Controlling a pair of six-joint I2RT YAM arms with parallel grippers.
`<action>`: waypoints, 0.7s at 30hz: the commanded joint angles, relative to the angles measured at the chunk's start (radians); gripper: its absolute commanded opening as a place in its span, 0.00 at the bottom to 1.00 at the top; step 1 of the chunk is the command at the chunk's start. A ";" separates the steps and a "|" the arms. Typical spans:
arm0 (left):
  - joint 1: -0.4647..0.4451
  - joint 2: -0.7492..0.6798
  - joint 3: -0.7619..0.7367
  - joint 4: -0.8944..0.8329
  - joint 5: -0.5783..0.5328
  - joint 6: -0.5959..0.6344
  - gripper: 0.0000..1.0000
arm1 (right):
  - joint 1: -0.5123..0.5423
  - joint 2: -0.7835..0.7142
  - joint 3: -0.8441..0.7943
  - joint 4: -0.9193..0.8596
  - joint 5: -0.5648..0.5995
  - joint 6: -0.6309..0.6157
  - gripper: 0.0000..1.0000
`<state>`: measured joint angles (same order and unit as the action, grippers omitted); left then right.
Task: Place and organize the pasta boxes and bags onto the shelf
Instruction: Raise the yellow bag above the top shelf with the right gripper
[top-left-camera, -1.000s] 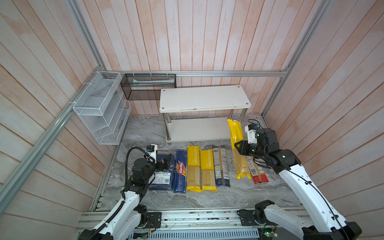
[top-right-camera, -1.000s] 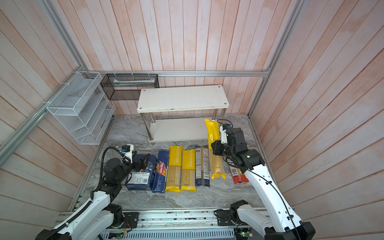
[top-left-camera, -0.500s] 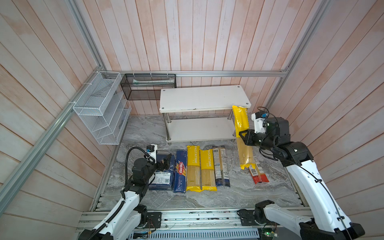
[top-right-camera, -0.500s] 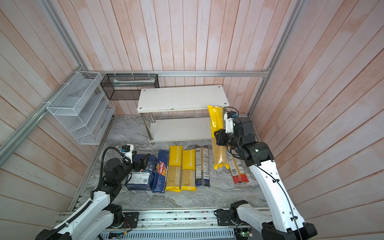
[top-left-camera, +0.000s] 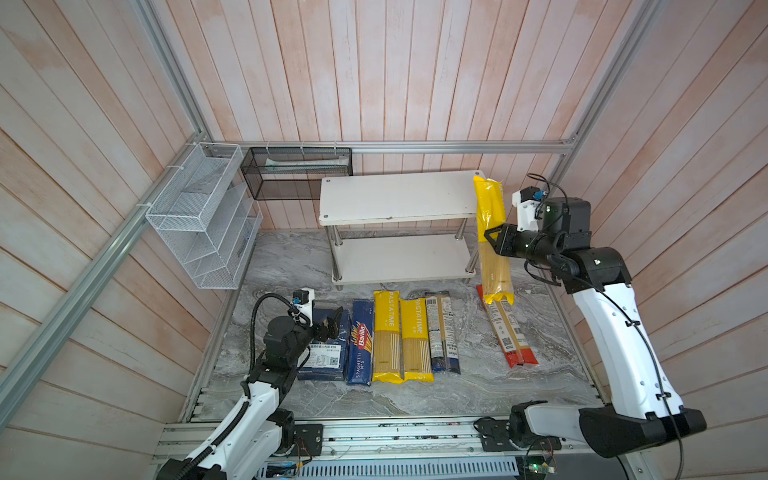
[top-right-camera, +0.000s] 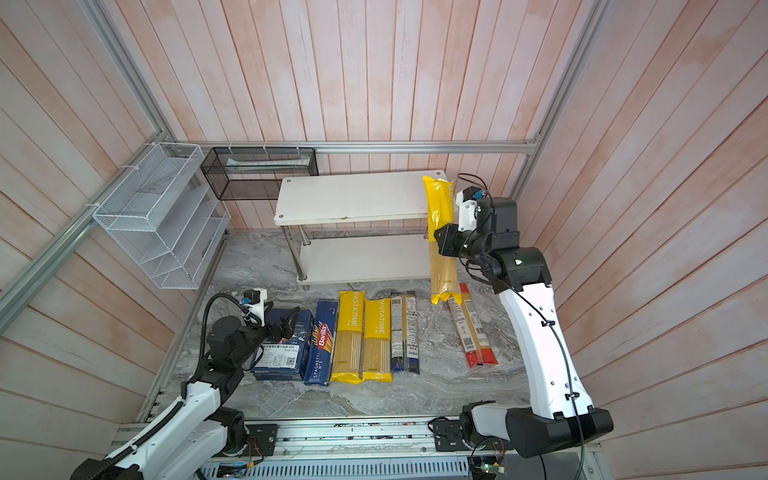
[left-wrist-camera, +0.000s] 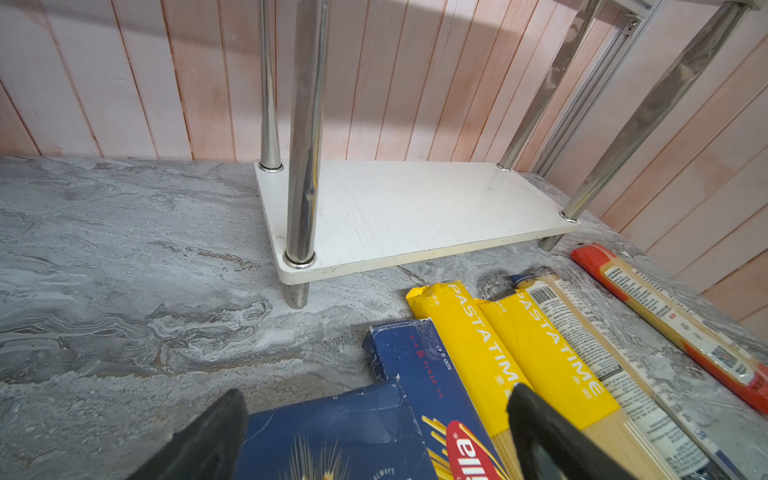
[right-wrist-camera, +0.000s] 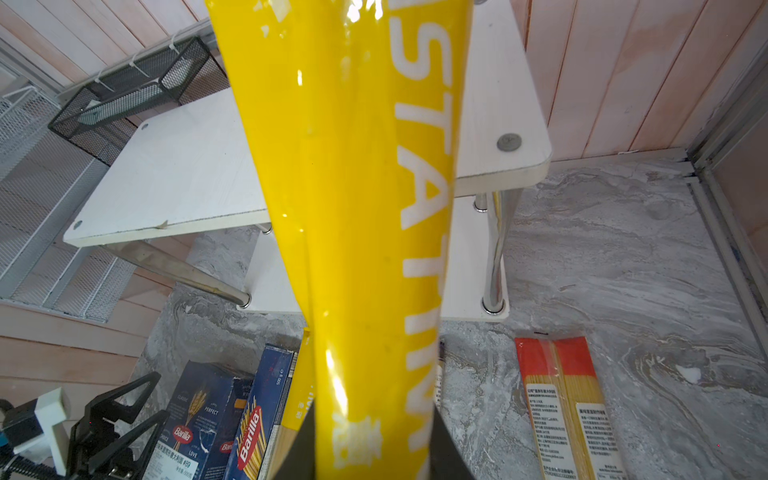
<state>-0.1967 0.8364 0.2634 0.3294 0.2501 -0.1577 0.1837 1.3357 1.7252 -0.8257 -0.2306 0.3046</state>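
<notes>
My right gripper (top-left-camera: 492, 243) (right-wrist-camera: 370, 440) is shut on a yellow PASTATIME bag (top-left-camera: 490, 216) (top-right-camera: 438, 208) (right-wrist-camera: 353, 208). The bag hangs nearly upright in the air by the right end of the white two-board shelf (top-left-camera: 395, 197), its top level with the upper board. My left gripper (top-left-camera: 332, 326) (left-wrist-camera: 374, 419) stands open over the wide blue Barilla box (top-left-camera: 324, 353) (left-wrist-camera: 332, 440), holding nothing. In a row on the floor lie the narrow spaghetti box (top-left-camera: 360, 345), two yellow bags (top-left-camera: 387, 336), a dark blue and clear bag (top-left-camera: 442, 332) and, apart to the right, a red bag (top-left-camera: 505, 328).
A white wire rack (top-left-camera: 199, 216) hangs on the left wall, and a black mesh basket (top-left-camera: 297, 172) on the back wall beside the shelf. Both shelf boards are bare. Wooden walls close in on three sides; a metal rail (top-left-camera: 374, 436) runs along the front.
My right gripper has lifted the yellow bag off the floor, up and back to the shelf's right end. The left arm has not moved.
</notes>
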 joint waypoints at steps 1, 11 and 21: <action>-0.001 -0.010 0.007 0.012 -0.007 0.010 1.00 | -0.038 0.033 0.108 0.080 -0.081 -0.020 0.02; -0.002 -0.010 0.008 0.013 0.002 0.013 1.00 | -0.068 0.274 0.448 0.007 -0.128 -0.072 0.02; -0.001 -0.012 0.006 0.013 0.003 0.013 1.00 | -0.112 0.463 0.684 -0.005 -0.215 -0.040 0.02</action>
<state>-0.1967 0.8299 0.2634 0.3294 0.2527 -0.1574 0.0818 1.7927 2.3352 -0.9161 -0.3756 0.2565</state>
